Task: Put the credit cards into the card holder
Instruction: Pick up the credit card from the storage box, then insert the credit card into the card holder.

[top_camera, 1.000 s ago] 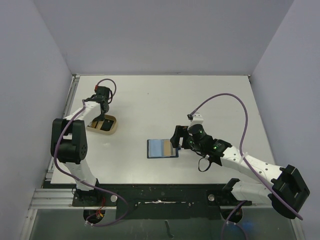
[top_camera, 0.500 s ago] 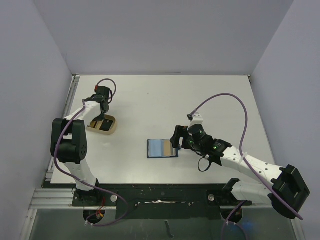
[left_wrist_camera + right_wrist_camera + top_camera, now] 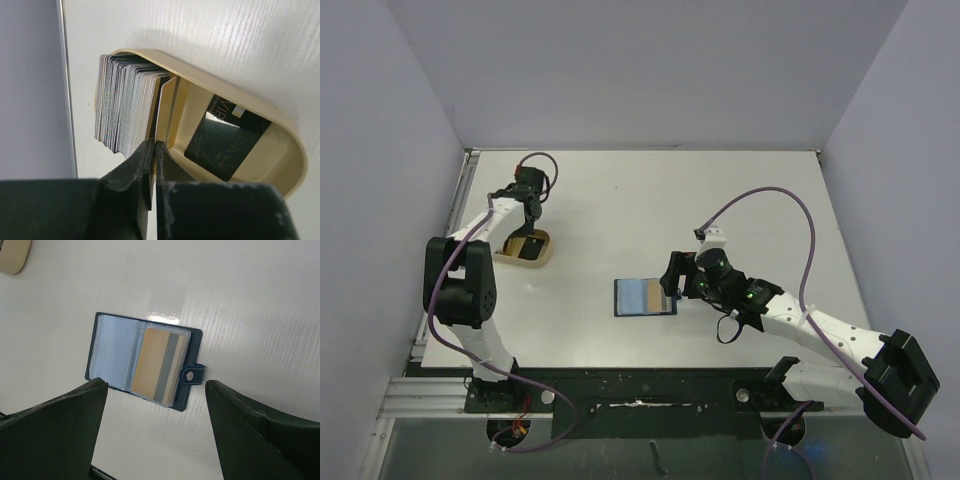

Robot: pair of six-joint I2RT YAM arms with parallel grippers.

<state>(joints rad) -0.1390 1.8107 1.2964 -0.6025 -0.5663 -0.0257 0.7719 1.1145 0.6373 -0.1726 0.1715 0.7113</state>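
White table, lilac walls — left hand clenched on tan card; right hand released.

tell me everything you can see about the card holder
The card holder is a navy wallet, leather-like, lying open and flat on the white table. Its clear light blue sleeves face up; the right one holds a tan card with a grey stripe. A snap tab with a metal stud sticks out at that edge. The open right gripper hangs above it.
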